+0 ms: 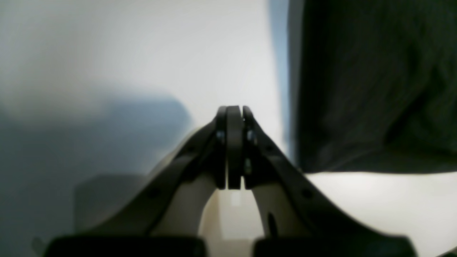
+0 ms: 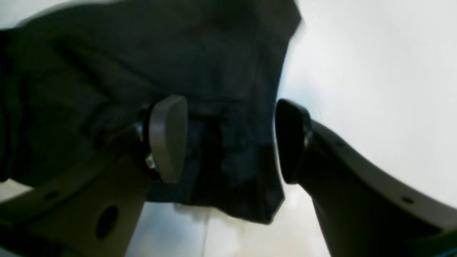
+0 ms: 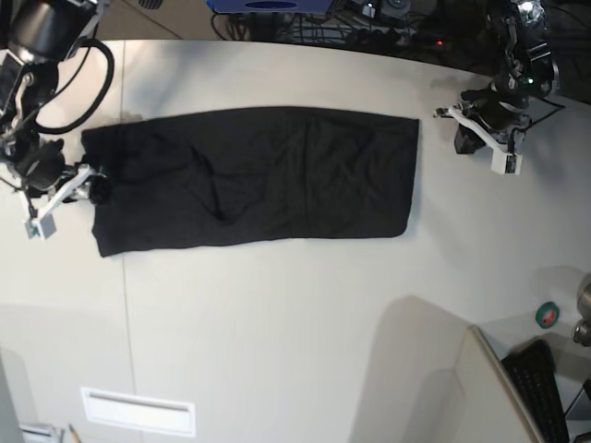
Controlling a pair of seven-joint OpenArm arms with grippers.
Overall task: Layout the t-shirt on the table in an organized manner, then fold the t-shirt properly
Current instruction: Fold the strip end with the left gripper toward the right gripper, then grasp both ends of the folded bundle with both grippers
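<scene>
Black cloth comes first — one t-shirt (image 3: 249,180), folded into a long band that lies flat across the far middle of the tabletop (image 3: 277,323). There are two arms, one at each end of the shirt. The right gripper (image 2: 230,141) is moving above one short end with its jaws spread wide, and the shirt's edge lies below the two pads. The left gripper (image 1: 234,146) is just past the other short end, apart from the cloth, pointing down at the bare tabletop — its jaws are pressed tight together with nothing in them.
</scene>
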